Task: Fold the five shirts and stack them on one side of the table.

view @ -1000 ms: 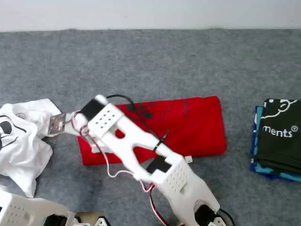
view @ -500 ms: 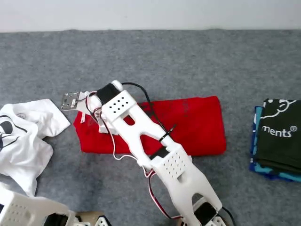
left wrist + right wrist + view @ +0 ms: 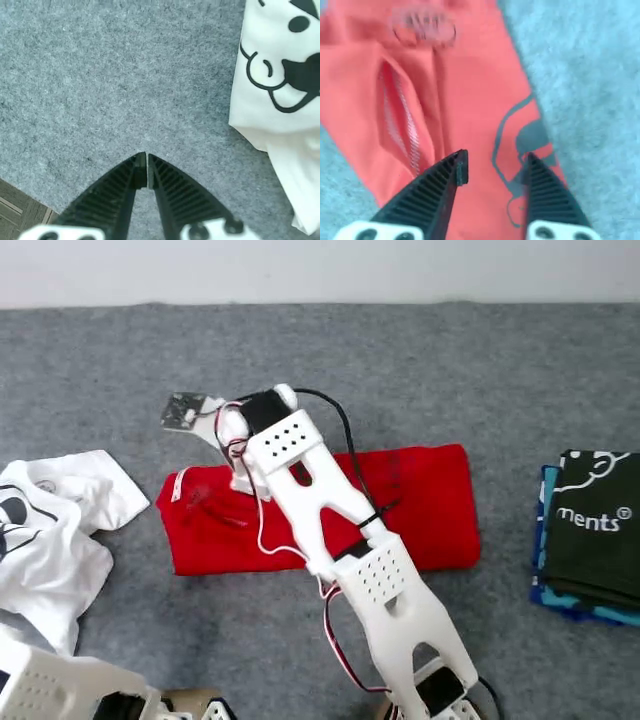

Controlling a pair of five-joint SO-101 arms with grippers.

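The red shirt [image 3: 420,505] looks soft, light and floppy — best pinched at a folded edge — with the right gripper [image 3: 495,162] spread above it, the left gripper [image 3: 147,167] pressed together away from it.

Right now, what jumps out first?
A red shirt lies in the middle of the table, with the open right hand over it. A crumpled white shirt sits at the left edge, a folded stack at the right edge.
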